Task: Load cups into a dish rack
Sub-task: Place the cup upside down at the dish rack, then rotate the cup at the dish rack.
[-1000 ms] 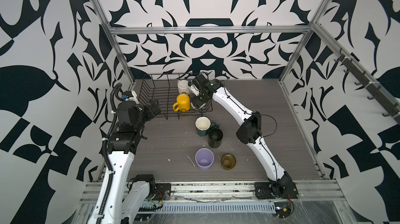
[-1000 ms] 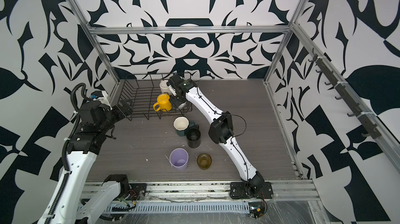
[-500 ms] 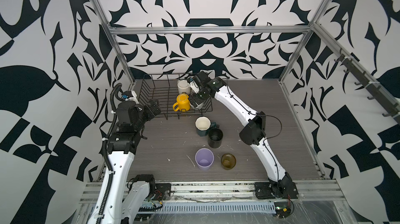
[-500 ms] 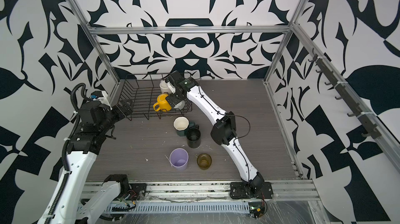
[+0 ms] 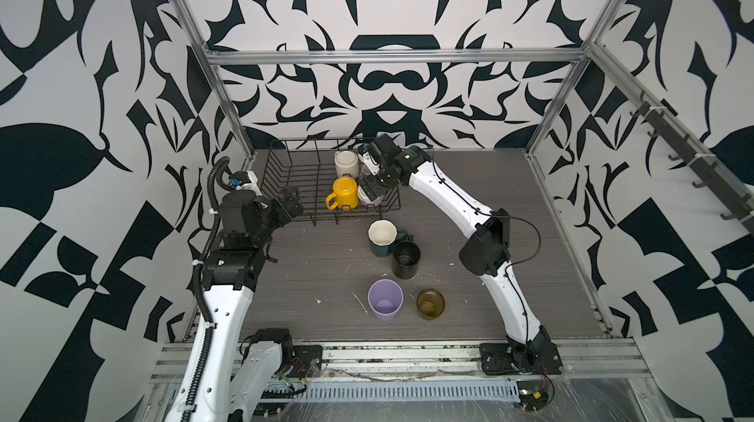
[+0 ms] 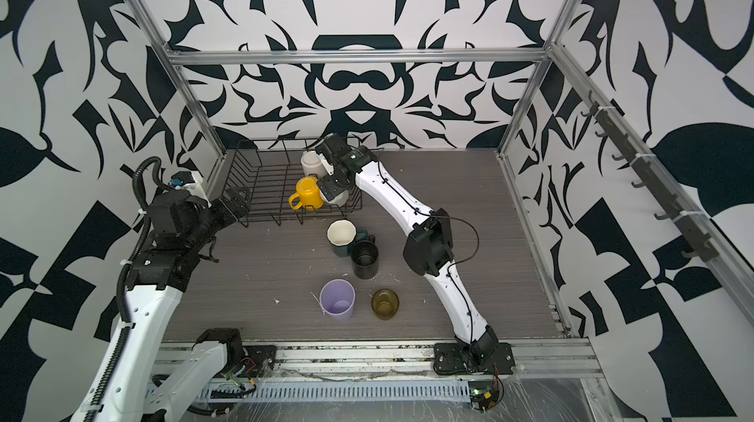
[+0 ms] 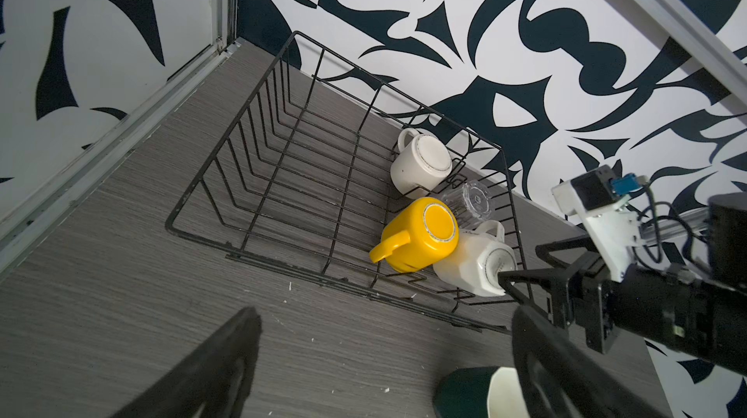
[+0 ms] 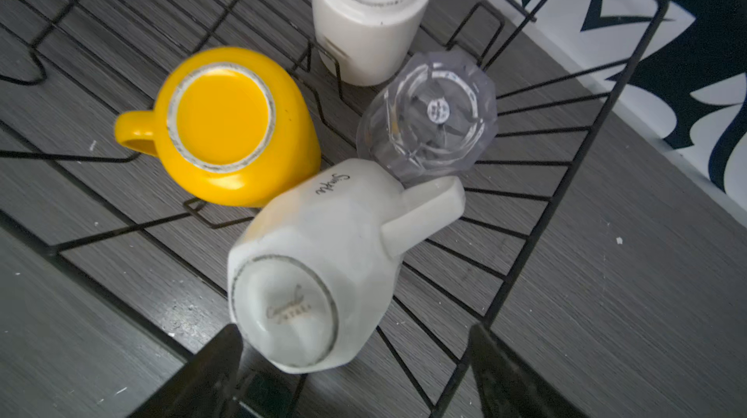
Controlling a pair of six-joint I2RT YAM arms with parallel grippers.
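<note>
Black wire dish rack (image 5: 302, 179) sits at the worktop's (image 5: 318, 265) far left corner in both top views; dark-green faceted mug (image 5: 381, 241), black mug (image 5: 405, 261), lilac tumbler (image 5: 385, 301) and amber glass (image 5: 430, 303) stand upright mid-worktop. Left wrist view: left gripper (image 7: 386, 315), jaws wide apart and empty, hangs near the rack's front edge. Right wrist view: right gripper (image 8: 355, 339), jaws spread wide, gripping nothing; between them leans the upturned cream faceted mug (image 8: 315, 258); yellow mug (image 8: 226, 129), white mug (image 8: 372, 19) and clear glass (image 8: 428, 112) stand upturned beside it, all 4 at the rack's right end.
</note>
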